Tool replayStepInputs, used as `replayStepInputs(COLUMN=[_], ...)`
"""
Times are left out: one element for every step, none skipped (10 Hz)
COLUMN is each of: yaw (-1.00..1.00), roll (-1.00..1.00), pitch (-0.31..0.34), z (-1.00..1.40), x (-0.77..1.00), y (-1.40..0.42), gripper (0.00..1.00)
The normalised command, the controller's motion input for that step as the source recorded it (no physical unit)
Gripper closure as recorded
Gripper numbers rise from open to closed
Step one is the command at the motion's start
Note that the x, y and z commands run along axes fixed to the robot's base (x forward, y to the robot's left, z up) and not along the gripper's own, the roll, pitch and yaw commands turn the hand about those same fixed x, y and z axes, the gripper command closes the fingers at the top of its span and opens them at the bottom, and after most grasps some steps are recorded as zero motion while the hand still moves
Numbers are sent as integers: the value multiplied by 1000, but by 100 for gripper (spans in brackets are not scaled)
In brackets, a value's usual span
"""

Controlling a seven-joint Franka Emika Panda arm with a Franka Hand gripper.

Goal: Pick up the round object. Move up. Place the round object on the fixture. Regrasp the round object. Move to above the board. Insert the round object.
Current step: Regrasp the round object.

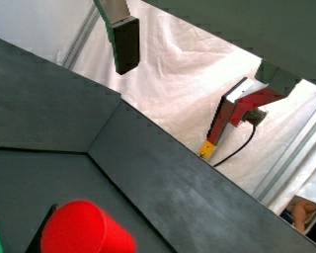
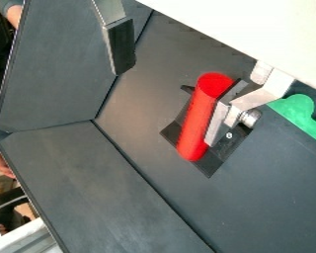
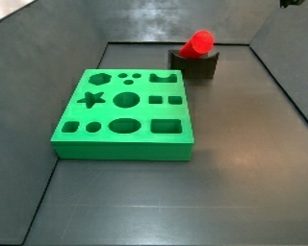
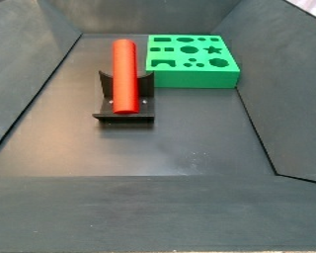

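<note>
Work surface: a dark grey floor (image 4: 188,148) enclosed by sloping dark walls in both side views. Beyond the enclosure, a wrist view shows white sheeting (image 1: 188,79), with the gripper's second finger in front of it; details there are unclear.

The board (image 3: 128,113) lies flat on the floor. In this side view its star cut-out sits toward 9 o'clock of the slab, and the fixture (image 3: 195,67) stands close to it at about 1 o'clock. In the side view from the opposite end the board (image 4: 192,59) is at 1 o'clock of the fixture (image 4: 125,109), with no bare floor visible between them.

The round object (image 4: 122,72) lies lengthwise on the fixture, resting in its notch and overhanging toward the rear wall. It also appears end-on (image 3: 198,42) and from above (image 2: 197,119).

The gripper (image 2: 188,69) is raised well clear of the floor and is not visible in either side view. Both wrist views show one finger (image 1: 125,44) with its dark pad; a second silver finger (image 2: 260,94) shows beside the peg's image. The fingers are spread apart and nothing is between them. The round object is not in contact with either finger.

Open floor extends around the fixture toward 6 o'clock in this side view, bounded by the wall seams.
</note>
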Motion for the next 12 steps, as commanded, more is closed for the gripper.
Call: replayStepInputs(yaw=[108, 88, 77, 42, 28, 1, -14, -32, -43, -48, -44, -36], roll=[161, 140, 117, 76, 65, 62, 61, 61, 63, 63, 61, 65], pitch=[-37, -67, -80, -98, -107, -105, -104, -88, -73, -51, -33, -11], z=[-1000, -1000, -1000, -1000, -1000, -1000, -1000, -1000, -903, -677, -513, -299], x=[36, 43, 46, 55, 61, 66, 74, 80, 79, 72, 70, 70], y=[48, 45, 41, 38, 36, 34, 31, 27, 22, 11, 9, 4], gripper=[0, 0, 0, 0, 0, 0, 0, 0, 0, 0, 0, 0])
